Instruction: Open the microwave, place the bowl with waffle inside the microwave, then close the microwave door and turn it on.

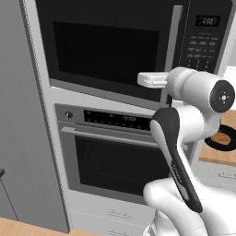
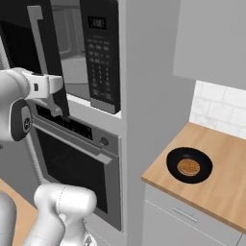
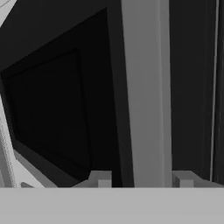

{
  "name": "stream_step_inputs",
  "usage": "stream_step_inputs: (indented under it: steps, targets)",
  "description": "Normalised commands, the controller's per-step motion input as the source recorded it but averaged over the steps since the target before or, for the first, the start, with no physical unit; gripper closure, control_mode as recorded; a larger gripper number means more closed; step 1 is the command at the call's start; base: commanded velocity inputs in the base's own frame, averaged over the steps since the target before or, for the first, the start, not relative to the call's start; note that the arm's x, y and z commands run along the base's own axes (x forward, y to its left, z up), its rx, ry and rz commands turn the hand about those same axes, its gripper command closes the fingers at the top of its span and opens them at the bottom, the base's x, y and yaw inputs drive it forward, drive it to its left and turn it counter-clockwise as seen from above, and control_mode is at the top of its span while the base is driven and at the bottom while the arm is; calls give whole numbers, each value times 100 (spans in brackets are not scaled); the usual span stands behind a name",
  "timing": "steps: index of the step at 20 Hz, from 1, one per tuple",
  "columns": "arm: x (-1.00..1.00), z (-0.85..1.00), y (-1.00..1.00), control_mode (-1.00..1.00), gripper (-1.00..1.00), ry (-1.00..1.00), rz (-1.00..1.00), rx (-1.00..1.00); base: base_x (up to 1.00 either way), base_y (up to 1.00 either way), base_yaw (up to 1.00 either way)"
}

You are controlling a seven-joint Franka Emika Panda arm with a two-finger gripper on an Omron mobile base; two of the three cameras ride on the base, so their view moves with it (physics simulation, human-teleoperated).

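The microwave is built in above the oven, and its keypad panel sits on the right. In the right base view the microwave door stands slightly ajar, with some pale interior visible behind it. My gripper is at the lower part of the vertical grey handle. Its fingertips stand on either side of the bar, open, with narrow gaps. The black bowl holding the golden waffle rests on the wooden counter to the right. My arm partly hides the bowl in the left base view.
The oven with its horizontal handle sits directly below the microwave. A tall grey cabinet panel separates the appliances from the counter. White drawers lie under the counter, and an upper cabinet hangs above it.
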Motion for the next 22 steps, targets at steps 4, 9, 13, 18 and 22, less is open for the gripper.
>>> stream_step_inputs:
  steps: [4,9,13,18,22]
  targets:
    - [-3,25,100,-100,100,0,7,0,0,0,0]
    - [-31,27,100,-100,100,0,9,1,0,0,0]
    - [-31,29,100,-100,100,4,4,0,0,0,0]
    - [-21,27,100,-100,100,4,3,0,0,0,0]
    - [-14,3,100,-100,100,0,0,-1,0,0,0]
